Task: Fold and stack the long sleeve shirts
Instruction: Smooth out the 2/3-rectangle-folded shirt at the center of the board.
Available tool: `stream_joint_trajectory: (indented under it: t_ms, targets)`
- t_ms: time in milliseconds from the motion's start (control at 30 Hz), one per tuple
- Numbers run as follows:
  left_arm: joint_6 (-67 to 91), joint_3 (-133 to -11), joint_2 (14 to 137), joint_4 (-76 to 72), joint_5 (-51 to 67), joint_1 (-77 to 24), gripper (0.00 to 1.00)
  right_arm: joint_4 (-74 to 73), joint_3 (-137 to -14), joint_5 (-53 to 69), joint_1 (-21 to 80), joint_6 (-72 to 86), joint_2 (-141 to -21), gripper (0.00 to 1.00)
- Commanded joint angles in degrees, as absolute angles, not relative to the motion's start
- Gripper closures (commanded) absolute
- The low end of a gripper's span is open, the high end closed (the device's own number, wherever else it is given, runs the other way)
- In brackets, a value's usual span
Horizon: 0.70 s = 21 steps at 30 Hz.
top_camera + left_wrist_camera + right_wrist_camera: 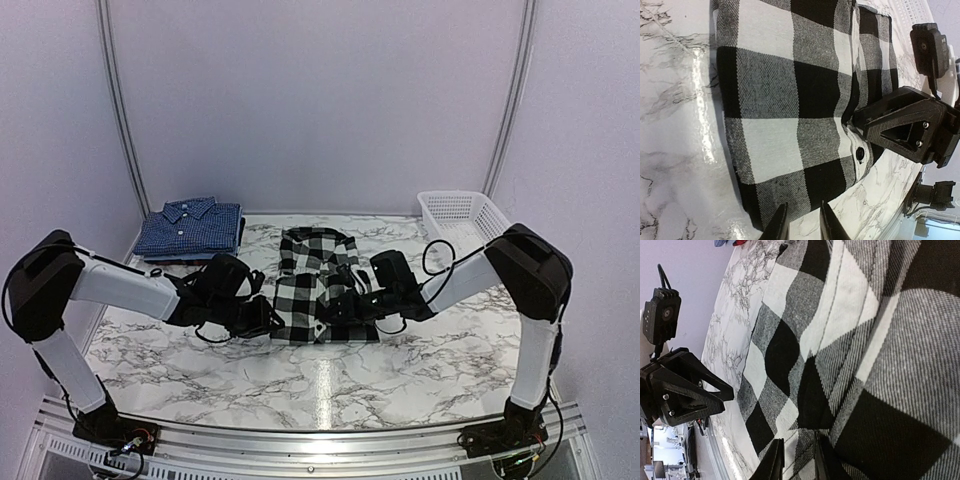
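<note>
Near side: left fingers (776, 227) are sitting narrowly apart, the near-left hem of the checked shirt (305, 290) right at their tips; can't tell if they're pinching it. right fingers (772, 465) are pinching cloth at its near middle. Shirt is lying mid-desk (330, 385). Folded blue shirts (190, 228) are sitting far left, basket (462, 212) far right.

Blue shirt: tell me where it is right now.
In the top view, the blue shirt lies folded at the far left corner of the table. It is left of the checked shirt and opposite the basket.
</note>
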<state>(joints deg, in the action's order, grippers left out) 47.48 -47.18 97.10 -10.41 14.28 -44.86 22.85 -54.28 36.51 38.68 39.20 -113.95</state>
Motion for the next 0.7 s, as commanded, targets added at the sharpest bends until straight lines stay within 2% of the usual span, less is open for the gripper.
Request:
stream_joint_trajectory:
  t_ms: [0, 433, 667]
  targets:
    - [47.79, -44.94, 94.34, -8.55, 15.63, -43.48, 0.76, 15.18, -54.9, 32.19, 38.16, 36.38, -107.07, 0.79]
    - [47.81, -42.81, 93.03, -8.11, 17.71, -43.06, 0.69, 10.41, -34.7, 28.61, 32.09, 34.76, -89.28, 0.78]
    - [47.73, -42.79, 93.81, -7.82, 16.92, -43.05, 0.67, 7.48, -31.43, 26.8, 30.94, 32.75, -85.96, 0.77]
